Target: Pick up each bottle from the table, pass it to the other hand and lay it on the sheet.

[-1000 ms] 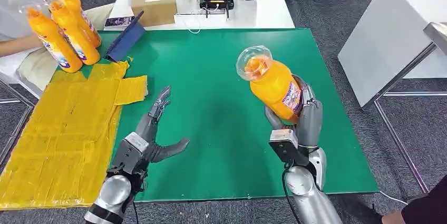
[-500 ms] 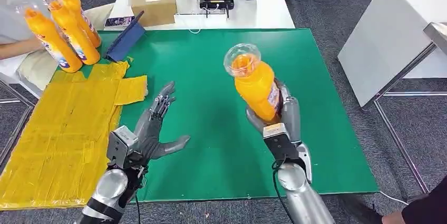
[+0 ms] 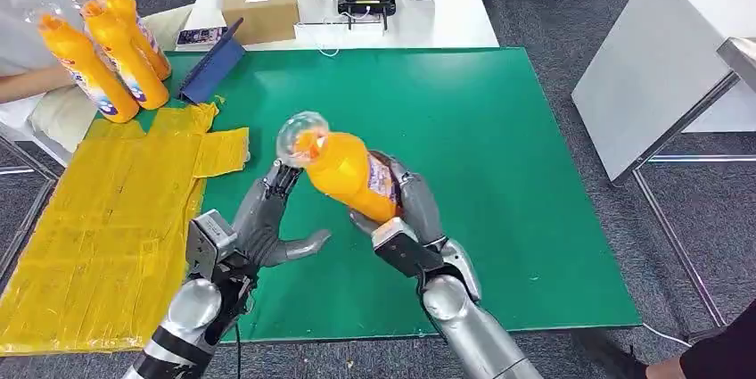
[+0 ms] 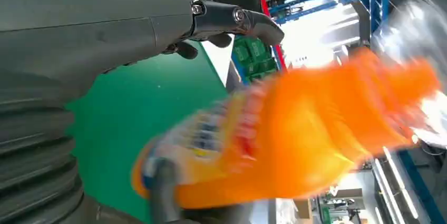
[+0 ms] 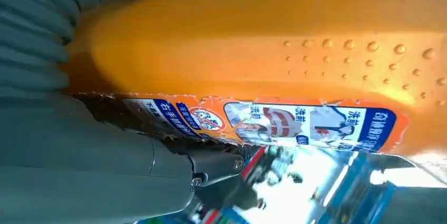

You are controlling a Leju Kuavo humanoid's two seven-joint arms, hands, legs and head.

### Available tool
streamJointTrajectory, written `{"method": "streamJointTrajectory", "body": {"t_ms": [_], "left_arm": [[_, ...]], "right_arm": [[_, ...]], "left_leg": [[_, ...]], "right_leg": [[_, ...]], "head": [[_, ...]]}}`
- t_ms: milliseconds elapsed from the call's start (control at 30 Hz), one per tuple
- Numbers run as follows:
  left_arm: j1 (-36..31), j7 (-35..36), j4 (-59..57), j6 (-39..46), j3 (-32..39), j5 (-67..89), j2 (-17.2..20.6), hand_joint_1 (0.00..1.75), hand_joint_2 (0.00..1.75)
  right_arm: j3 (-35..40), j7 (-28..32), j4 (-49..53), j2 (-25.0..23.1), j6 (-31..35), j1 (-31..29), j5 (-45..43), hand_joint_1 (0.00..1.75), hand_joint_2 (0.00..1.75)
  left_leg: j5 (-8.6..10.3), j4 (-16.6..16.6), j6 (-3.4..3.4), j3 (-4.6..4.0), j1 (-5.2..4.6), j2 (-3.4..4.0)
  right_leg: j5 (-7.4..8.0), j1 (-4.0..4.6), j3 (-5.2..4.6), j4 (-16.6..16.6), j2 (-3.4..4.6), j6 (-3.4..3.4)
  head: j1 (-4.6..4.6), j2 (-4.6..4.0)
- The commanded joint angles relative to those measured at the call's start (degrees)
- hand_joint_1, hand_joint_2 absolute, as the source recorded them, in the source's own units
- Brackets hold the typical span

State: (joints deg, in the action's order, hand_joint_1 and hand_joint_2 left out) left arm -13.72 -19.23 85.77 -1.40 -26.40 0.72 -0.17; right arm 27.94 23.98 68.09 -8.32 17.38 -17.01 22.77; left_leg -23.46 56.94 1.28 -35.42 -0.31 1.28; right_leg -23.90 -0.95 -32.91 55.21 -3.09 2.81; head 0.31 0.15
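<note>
Here, orange bottle (image 3: 349,174) with clear cap, tilted in right hand (image 3: 408,218)

A: Where is the held bottle (image 3: 343,169)?
B: Above the mat (image 3: 499,129), between both hands. The right hand (image 3: 406,218) grips its base; its cap end tilts toward the left hand (image 3: 258,223).
A: And the sheet (image 3: 98,218)?
B: Left of the mat. Three bottles (image 3: 107,45) stand behind it. A box (image 3: 260,3) sits on the table (image 3: 446,22) behind the mat.
</note>
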Motion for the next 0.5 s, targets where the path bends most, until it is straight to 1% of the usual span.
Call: {"method": "streamJointTrajectory", "body": {"t_ms": [33, 67, 100, 133, 167, 200, 267, 300, 367, 400, 433, 467, 500], "left_arm": [[-3.7, -0.3, -3.0, 0.3, -3.5, -0.5, 0.9, 0.0, 1.75], [-3.7, -0.3, -3.0, 0.3, -3.5, -0.5, 0.9, 0.0, 1.75], [-3.7, -0.3, -3.0, 0.3, -3.5, -0.5, 0.9, 0.0, 1.75], [-3.9, -0.4, -3.1, 0.4, -3.4, -0.7, 1.0, 0.0, 1.75], [-4.2, -0.4, -3.3, 0.5, -3.5, -0.8, 1.0, 0.0, 1.75], [-4.3, -0.4, -3.4, 0.6, -3.4, -0.9, 1.0, 0.0, 1.75], [-4.6, -0.4, -3.8, 0.7, -3.4, -1.0, 0.9, 0.0, 1.75], [-4.7, -0.4, -3.9, 0.7, -3.3, -1.1, 0.9, 0.0, 1.75], [-4.7, -0.5, -3.9, 0.8, -3.3, -1.1, 0.9, 0.0, 1.75], [-4.7, -0.5, -3.9, 0.8, -3.3, -1.1, 0.9, 0.0, 1.75], [-4.7, -0.5, -3.9, 0.8, -3.3, -1.1, 0.9, 0.0, 1.75], [-4.7, -0.5, -3.9, 0.8, -3.3, -1.1, 0.9, 0.0, 1.75], [-4.7, -0.5, -3.9, 0.8, -3.3, -1.1, 0.9, 0.0, 1.75]], "right_arm": [[10.3, -1.1, -14.7, -2.6, -0.9, -7.1, 2.4, 1.75, 1.75], [10.3, -1.1, -14.7, -2.6, -0.9, -7.1, 2.4, 1.75, 1.75], [10.3, -1.1, -14.7, -2.6, -0.9, -7.1, 2.4, 1.75, 1.75], [11.7, -1.2, -15.7, -2.8, -1.3, -7.5, 2.8, 1.75, 1.75], [13.5, -1.5, -16.8, -3.1, -1.5, -7.8, 3.9, 1.75, 1.75], [15.3, -1.7, -17.7, -3.3, -1.5, -8.1, 5.0, 1.75, 1.75], [17.7, -2.0, -19.5, -4.1, -1.1, -8.1, 6.3, 1.75, 1.75], [18.4, -1.9, -20.2, -4.4, -1.4, -8.2, 6.2, 1.75, 1.75], [18.9, -2.0, -20.7, -4.5, -1.5, -8.3, 6.2, 1.75, 1.75], [18.9, -2.0, -20.7, -4.5, -1.5, -8.3, 6.2, 1.75, 1.75], [19.0, -1.9, -21.1, -4.5, -1.3, -8.4, 6.1, 1.75, 1.75], [19.0, -1.9, -21.1, -4.5, -1.3, -8.4, 6.1, 1.75, 1.75], [19.0, -1.9, -21.1, -4.4, -1.3, -8.5, 6.1, 1.75, 1.75]], "left_leg": [[-0.12, 0.0, -0.11, 0.29, 0.09, 0.08], [-0.06, 0.0, -0.08, 0.18, 0.07, 0.04], [-0.11, 0.0, -0.11, 0.28, 0.09, 0.04], [-0.07, 0.0, -0.09, 0.21, 0.07, 0.0], [-0.13, 0.0, -0.12, 0.33, 0.11, 0.03], [-0.05, 0.0, -0.08, 0.18, 0.06, 0.0], [-0.16, 0.0, -0.14, 0.37, 0.14, -0.01], [-0.1, 0.0, -0.09, 0.26, 0.08, 0.05], [-0.16, 0.0, -0.14, 0.41, 0.13, 0.02], [-0.07, 0.0, -0.1, 0.24, 0.08, -0.05], [-0.09, 0.0, -0.11, 0.28, 0.1, -0.08], [-0.03, 0.0, -0.07, 0.15, 0.07, -0.07], [-0.09, 0.0, -0.1, 0.25, 0.11, -0.08]], "right_leg": [[-0.05, 0.04, 0.26, 0.0, 0.41, -0.13], [-0.02, 0.03, 0.18, 0.0, 0.28, -0.09], [-0.06, 0.05, 0.27, 0.0, 0.36, -0.13], [-0.04, 0.02, 0.21, 0.0, 0.27, -0.11], [-0.09, 0.06, 0.32, 0.0, 0.36, -0.15], [-0.04, 0.02, 0.17, 0.0, 0.2, -0.09], [-0.11, 0.08, 0.37, 0.0, 0.38, -0.17], [-0.05, 0.04, 0.25, 0.0, 0.32, -0.11], [-0.11, 0.07, 0.4, 0.0, 0.43, -0.17], [-0.07, 0.04, 0.24, 0.0, 0.23, -0.12], [-0.1, 0.05, 0.29, 0.0, 0.2, -0.14], [-0.04, 0.04, 0.15, 0.0, 0.11, -0.09], [-0.09, 0.07, 0.26, 0.0, 0.18, -0.12]], "head": [[0.0, 0.0], [0.02, 0.0], [0.0, 0.0], [0.0, 0.0], [0.0, 0.0], [0.02, 0.0], [0.02, 0.0], [0.0, 0.0], [0.0, 0.0], [0.02, 0.0], [-0.02, 0.0], [0.02, 0.0], [-0.02, 0.0]]}}
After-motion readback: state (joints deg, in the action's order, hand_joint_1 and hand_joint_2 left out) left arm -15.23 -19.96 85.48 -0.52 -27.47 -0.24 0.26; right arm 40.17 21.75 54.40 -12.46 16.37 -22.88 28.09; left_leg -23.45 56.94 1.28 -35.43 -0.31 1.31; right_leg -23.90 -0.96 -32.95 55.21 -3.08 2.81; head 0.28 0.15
